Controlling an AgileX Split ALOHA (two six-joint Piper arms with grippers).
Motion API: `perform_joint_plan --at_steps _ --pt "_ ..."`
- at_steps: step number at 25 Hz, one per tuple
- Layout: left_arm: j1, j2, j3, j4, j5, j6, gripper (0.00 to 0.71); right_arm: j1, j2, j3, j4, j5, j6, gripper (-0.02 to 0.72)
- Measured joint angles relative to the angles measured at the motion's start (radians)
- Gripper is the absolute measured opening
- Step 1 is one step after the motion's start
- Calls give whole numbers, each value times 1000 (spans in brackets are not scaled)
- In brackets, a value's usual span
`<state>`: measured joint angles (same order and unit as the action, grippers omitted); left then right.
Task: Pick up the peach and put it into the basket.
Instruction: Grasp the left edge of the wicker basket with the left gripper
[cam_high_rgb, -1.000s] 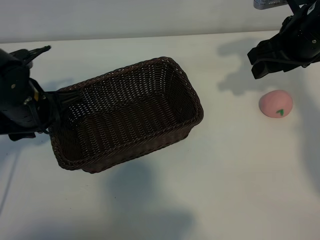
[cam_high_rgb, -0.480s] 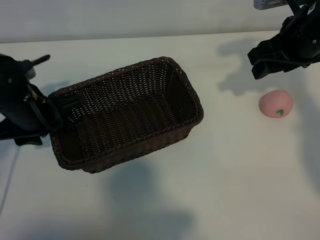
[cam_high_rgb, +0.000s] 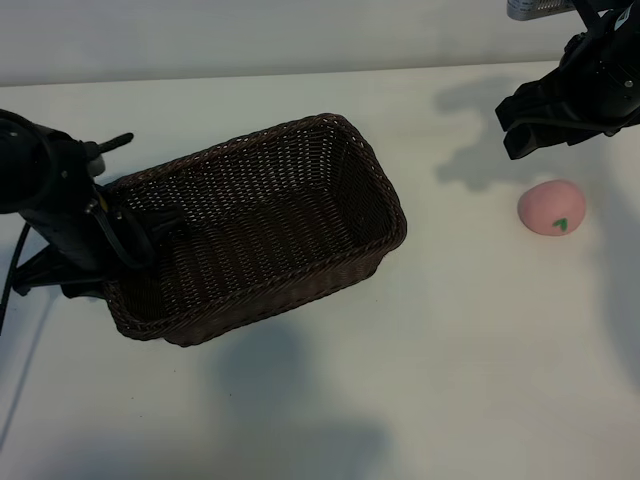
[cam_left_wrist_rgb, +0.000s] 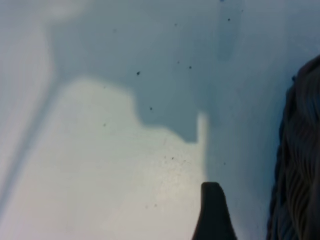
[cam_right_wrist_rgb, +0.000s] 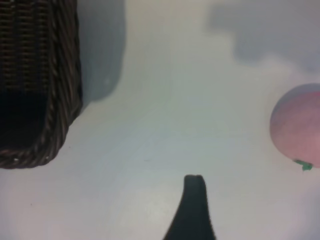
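Observation:
The pink peach (cam_high_rgb: 551, 207) lies on the white table at the right, its green leaf mark facing the front. My right gripper (cam_high_rgb: 512, 128) hangs open and empty just behind and left of it; in the right wrist view one dark finger (cam_right_wrist_rgb: 194, 207) shows, with the peach (cam_right_wrist_rgb: 299, 125) off to the side. The dark brown wicker basket (cam_high_rgb: 385, 205) sits mid-table, empty. My left gripper (cam_high_rgb: 150, 180) is open at the basket's left end, holding nothing. The left wrist view has one finger (cam_left_wrist_rgb: 214, 215) over bare table beside the basket wall (cam_left_wrist_rgb: 300, 165).
The table's back edge meets a pale wall behind the basket. Bare table stretches between the basket and the peach and across the whole front. A dark cable (cam_high_rgb: 12, 270) trails from the left arm at the left edge.
The left arm has swung right and forward, closer against the basket's left end. The right arm, the peach and the basket have not moved.

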<state>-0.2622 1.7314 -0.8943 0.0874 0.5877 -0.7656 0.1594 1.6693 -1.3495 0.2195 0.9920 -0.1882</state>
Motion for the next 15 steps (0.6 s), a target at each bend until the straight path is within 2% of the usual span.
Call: perform_joint_plan --at_steps 7,10,13,15 --pt "0 24 0 -44 -41 28 501 0 0 0 -2 -1 0 595" --pt "1 24 0 -42 -42 28 437 0 0 0 -3 -2 -1 595" --pt "1 24 0 -41 -43 30 329 0 0 0 -3 -2 -1 595" --pt "1 23 0 -43 -46 34 286 0 0 0 -3 -3 -1 595"
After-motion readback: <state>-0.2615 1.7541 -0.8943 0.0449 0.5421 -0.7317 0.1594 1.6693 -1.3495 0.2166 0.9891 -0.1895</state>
